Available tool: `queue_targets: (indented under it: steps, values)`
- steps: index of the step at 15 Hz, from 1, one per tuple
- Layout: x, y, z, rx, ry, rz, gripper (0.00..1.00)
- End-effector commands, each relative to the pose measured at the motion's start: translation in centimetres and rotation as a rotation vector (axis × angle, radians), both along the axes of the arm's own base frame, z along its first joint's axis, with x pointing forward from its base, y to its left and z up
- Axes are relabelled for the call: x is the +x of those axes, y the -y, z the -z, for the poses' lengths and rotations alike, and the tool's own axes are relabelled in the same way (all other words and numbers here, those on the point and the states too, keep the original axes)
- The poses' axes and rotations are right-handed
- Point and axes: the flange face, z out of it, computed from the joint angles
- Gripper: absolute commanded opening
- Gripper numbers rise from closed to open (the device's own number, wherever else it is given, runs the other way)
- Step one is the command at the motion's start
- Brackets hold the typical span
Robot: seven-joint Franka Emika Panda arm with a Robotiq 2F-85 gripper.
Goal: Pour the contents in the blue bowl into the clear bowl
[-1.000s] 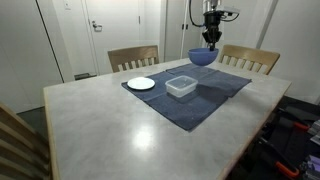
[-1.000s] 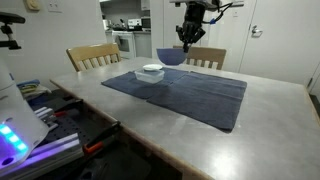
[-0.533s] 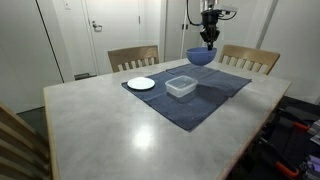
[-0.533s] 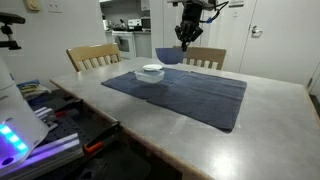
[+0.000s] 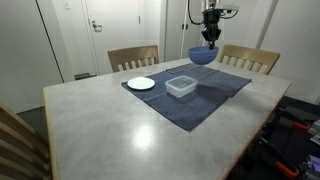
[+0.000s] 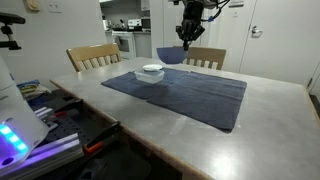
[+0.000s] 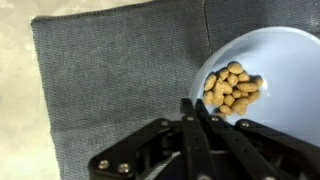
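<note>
Hand is pinched onto the rim of the blue bowl, fingers pressed together on the near rim in the wrist view. I've got the bowl off the table, in the air above the dark cloth. Both exterior views show it hanging under the hand, about level as far as I can tell. Wrist view: tan nut-like pieces in the bowl, bunched toward the gripped side, grey cloth below.

Clear bowl sits on the cloth near its middle, closer to the table centre than the blue bowl, well apart from it. White plate is beside the clear bowl at the cloth corner, not touching it.
</note>
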Motion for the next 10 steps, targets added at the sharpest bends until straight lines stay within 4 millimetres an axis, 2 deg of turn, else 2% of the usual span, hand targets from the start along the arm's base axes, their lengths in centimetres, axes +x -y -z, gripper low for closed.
queue_targets:
  steps: [1, 5, 10]
  values:
    - [-1.4, -1.0, -0.5, -0.038, -0.024, -0.035, 0.01]
    - [-2.0, -2.8, 0.0, -0.099, -0.065, -0.141, 0.01]
    - [-1.1, -5.2, 0.3, -0.153, -0.075, -0.233, 0.01]
